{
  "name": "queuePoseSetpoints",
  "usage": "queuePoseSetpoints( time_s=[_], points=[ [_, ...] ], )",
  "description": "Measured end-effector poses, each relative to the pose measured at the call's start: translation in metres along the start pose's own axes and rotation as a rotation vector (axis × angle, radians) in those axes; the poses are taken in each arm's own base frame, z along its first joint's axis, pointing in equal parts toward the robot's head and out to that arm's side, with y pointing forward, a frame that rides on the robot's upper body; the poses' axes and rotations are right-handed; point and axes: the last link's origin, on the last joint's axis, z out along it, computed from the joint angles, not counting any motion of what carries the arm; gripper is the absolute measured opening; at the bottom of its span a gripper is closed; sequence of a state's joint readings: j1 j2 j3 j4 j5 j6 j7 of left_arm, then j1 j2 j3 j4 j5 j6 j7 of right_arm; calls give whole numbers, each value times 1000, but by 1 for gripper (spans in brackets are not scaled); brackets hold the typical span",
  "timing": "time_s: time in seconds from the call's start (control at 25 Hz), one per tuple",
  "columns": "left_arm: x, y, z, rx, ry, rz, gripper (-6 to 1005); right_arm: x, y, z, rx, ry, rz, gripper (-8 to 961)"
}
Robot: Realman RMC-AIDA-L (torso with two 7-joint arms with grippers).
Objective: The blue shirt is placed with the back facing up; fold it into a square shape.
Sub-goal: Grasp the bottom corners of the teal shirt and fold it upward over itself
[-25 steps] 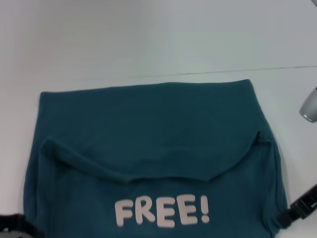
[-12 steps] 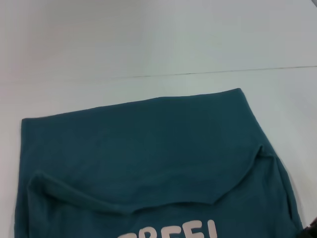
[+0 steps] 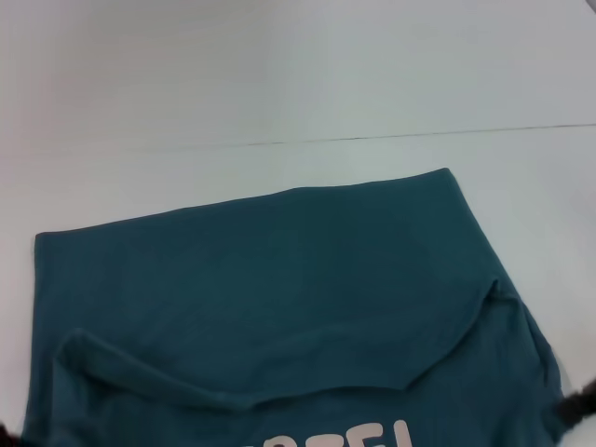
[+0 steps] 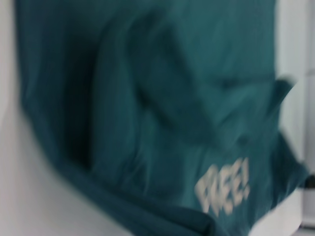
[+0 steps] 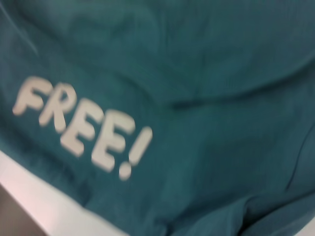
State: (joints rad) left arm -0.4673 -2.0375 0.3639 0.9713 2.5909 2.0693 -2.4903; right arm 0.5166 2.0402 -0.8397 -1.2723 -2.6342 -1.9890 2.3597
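Lying partly folded, the blue shirt [image 3: 279, 279] covers the near half of the white table [image 3: 279, 84]

You see its long axis run left to right, tilted so the right far corner sits farther away; a folded flap points toward you above the white FREE! lettering [image 5: 81, 128]. Right gripper [image 3: 579, 410] shows at the shirt's right near edge, closed on the cloth; you cannot tell the left gripper's state
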Motion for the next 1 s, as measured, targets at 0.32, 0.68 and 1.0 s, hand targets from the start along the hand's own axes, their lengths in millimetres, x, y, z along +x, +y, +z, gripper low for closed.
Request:
queuePoseSetpoints(
  time_s=[0.32, 0.68, 1.0],
  points=[
    [34, 18, -17, -97, 193, 82, 117, -20, -16, -50, -43, -282, 51, 72],
    [86, 23, -14, 6, 388, 129, 117, -56, -30, -61, 44, -490, 126, 73],
    [119, 19, 0, 122, 484, 169, 117, -80, -44, -48, 92, -594, 195, 71]
  ],
)
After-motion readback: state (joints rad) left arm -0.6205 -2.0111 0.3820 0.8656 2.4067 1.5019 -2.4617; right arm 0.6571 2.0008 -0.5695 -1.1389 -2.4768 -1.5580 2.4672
